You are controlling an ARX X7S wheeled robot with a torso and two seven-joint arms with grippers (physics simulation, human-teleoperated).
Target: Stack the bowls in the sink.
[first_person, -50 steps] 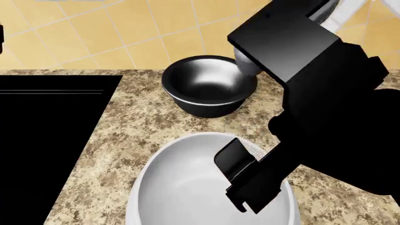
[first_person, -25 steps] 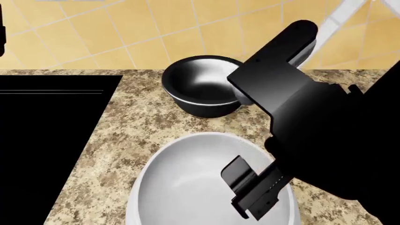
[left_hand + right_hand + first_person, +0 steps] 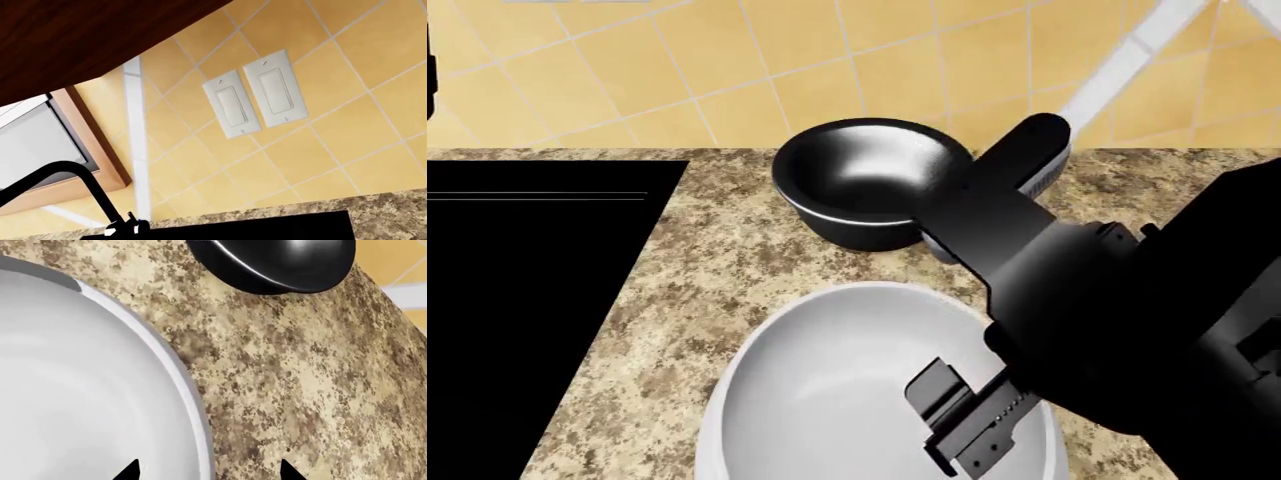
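The white bowl [image 3: 827, 400] sits on the granite counter at the near edge of the head view. The smaller black bowl [image 3: 868, 185], silvery inside, stands upright behind it, near the wall. Both are on the counter to the right of the black sink [image 3: 521, 300]. My right gripper [image 3: 961, 422] hangs over the white bowl's right side. In the right wrist view the right gripper [image 3: 208, 472] is open, one fingertip [image 3: 130, 471] over the white bowl's [image 3: 80, 390] inside and the other over the granite, straddling its rim. The black bowl [image 3: 280, 265] lies beyond. My left gripper is not visible.
Speckled granite counter [image 3: 707, 270] runs between sink and bowls. A yellow tiled wall [image 3: 694, 70] stands behind. The left wrist view shows the dark faucet [image 3: 80, 182], two wall switches [image 3: 257, 97], a wooden cabinet underside and the sink's [image 3: 267, 227] edge.
My right arm has swung lower and nearer, uncovering more of the wall and the black bowl's rim. The gripper has shifted slightly nearer over the white bowl. The bowls have not moved.
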